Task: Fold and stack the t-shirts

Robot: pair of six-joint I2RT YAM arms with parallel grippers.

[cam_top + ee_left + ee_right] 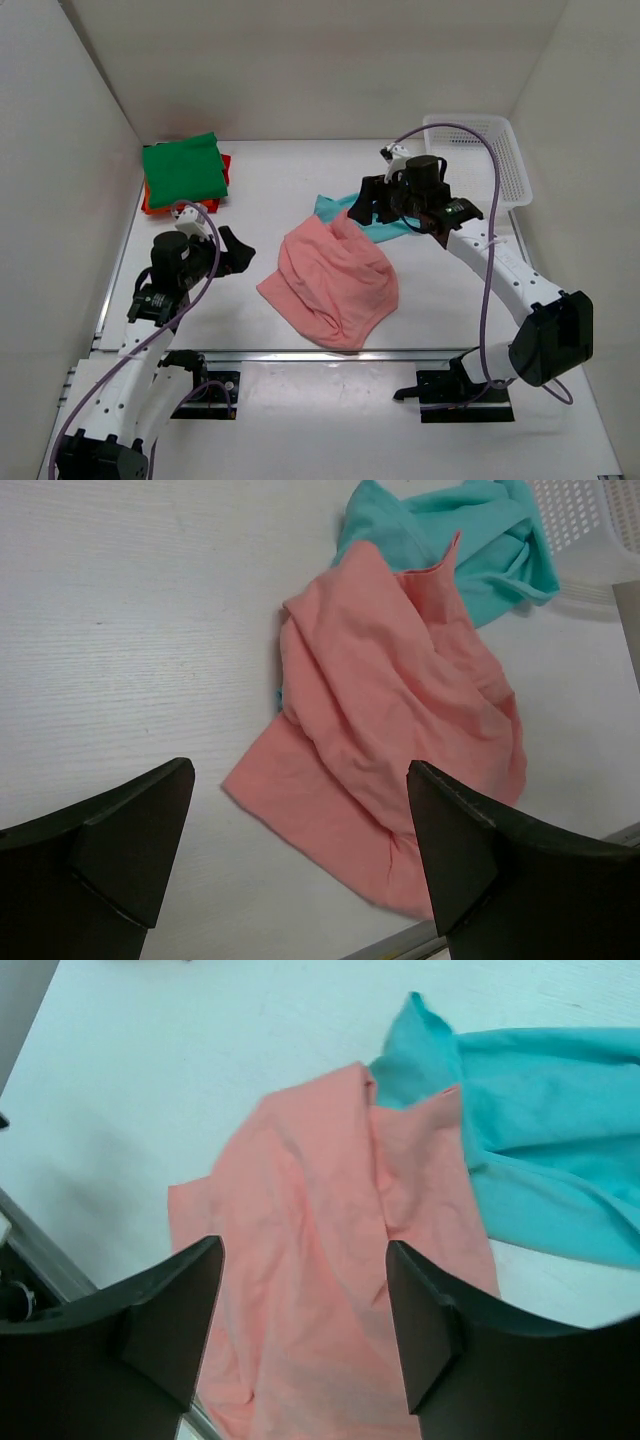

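Right wrist view shows the right end effector (303, 1250) with its two dark fingers standing apart and nothing between them. It hangs over the salmon pink t-shirt (300, 1210) without gripping it. That shirt lies crumpled on the white table (280, 180), near the middle and a little toward the near edge. Its far edge overlaps the turquoise t-shirt (540, 1110), which is bunched just behind it and to the right.

In the top view the right arm reaches in from the right, with its wrist above the turquoise cloth. The white mesh basket (515, 160) sits beyond it at the far right corner of the table.

The left end effector (300, 775) is spread fully wide and holds nothing. It is off the cloth, just to the left of the pink shirt, and points toward it.

At the far left corner the green t-shirt (182, 168) lies folded flat on top of an orange and a red t-shirt (226, 170). Only thin strips of the orange and red ones show at the edges, so they are probably folded too, though the view does not settle that.
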